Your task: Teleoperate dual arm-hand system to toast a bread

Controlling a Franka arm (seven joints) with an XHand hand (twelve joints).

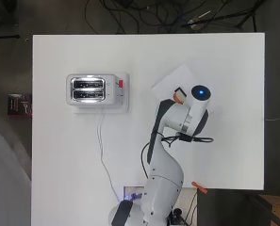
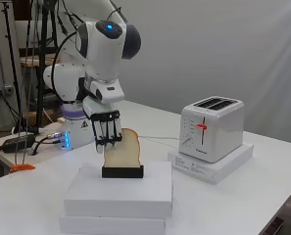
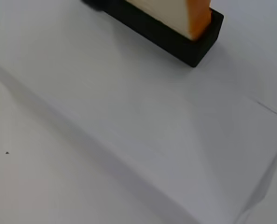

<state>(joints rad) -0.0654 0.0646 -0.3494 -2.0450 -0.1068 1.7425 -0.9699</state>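
Note:
A slice of bread (image 2: 127,149) stands upright in a black holder (image 2: 123,171) on top of a white box (image 2: 120,196). My hand (image 2: 107,129) hangs just above and beside the slice's upper edge on the arm's side. Its fingers point down at a slant, open, and whether they touch the crust I cannot tell. The white two-slot toaster (image 2: 211,128) stands to the right on a flat white box, its red lever (image 2: 201,127) up. In the overhead view the toaster (image 1: 92,89) is at the left and the bread (image 1: 178,97) peeks out beside the arm. The wrist view shows the bread (image 3: 175,11) and holder (image 3: 175,37).
The toaster's white cable (image 1: 102,141) runs across the table toward the arm's base. An orange clamp (image 1: 199,188) sits at the table's near edge. A second white box (image 2: 110,225) lies under the bread's box. Bare table (image 1: 224,155) lies between the boxes and the edges.

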